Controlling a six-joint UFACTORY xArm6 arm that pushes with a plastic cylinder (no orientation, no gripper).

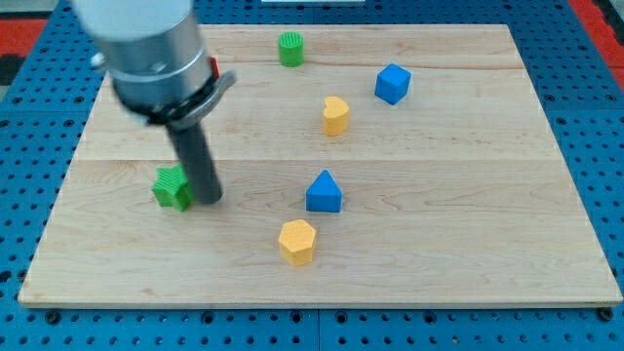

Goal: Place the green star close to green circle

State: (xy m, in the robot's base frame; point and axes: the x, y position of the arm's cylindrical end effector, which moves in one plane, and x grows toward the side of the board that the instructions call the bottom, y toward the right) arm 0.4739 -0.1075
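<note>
The green star (172, 187) lies at the view's left on the wooden board (439, 244). The green circle (291, 49) stands near the view's top edge, well above and to the right of the star. My tip (207, 200) rests on the board right against the star's right side. The arm's grey body fills the view's top left and hides the board behind it.
A blue cube (392, 84) sits at the upper right. A yellow heart-like block (335, 115) is left of it. A blue triangle (324, 192) and a yellow hexagon (297, 242) lie at the middle bottom. Something red shows behind the arm (214, 66).
</note>
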